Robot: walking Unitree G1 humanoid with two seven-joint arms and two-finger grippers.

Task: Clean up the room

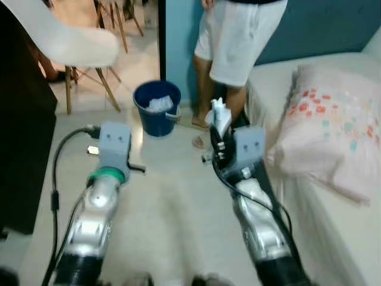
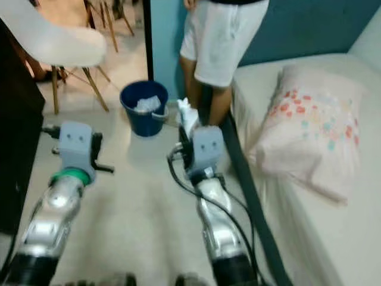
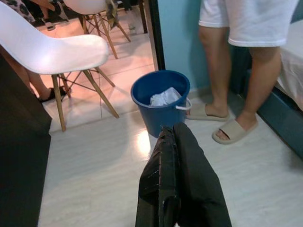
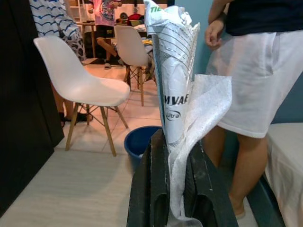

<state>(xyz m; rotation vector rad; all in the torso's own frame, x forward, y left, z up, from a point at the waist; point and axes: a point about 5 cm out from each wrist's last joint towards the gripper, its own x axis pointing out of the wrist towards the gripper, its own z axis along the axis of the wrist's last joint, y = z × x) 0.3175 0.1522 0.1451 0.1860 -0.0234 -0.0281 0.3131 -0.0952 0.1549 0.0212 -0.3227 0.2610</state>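
A crumpled white wrapper (image 4: pixel 182 94) with printed lettering is gripped between the two black fingers of the right gripper (image 4: pixel 176 189), which are clenched on it; the wrapper stands upright above the fingertips, and is also seen in the head view as a white tuft (image 1: pixel 219 114) held above the floor just beside the bed (image 1: pixel 333 226). The left gripper (image 3: pixel 171 142) is held out over the pale tiled floor (image 3: pixel 94 170) with its fingers pressed together and nothing between them; it is pointed towards a blue bucket (image 3: pixel 161 101), which is set on the floor near a doorway and already has white crumpled paper (image 3: pixel 163 97) inside. A white chair (image 3: pixel 57 52) with wooden legs is placed to the robot's left of the bucket; a person in white shorts (image 1: pixel 238 36) and beige slippers (image 3: pixel 234 130) is standing just beyond the bucket, next to the bed. A pillow (image 1: pixel 333 131) with small coloured squares is lying on the bed.
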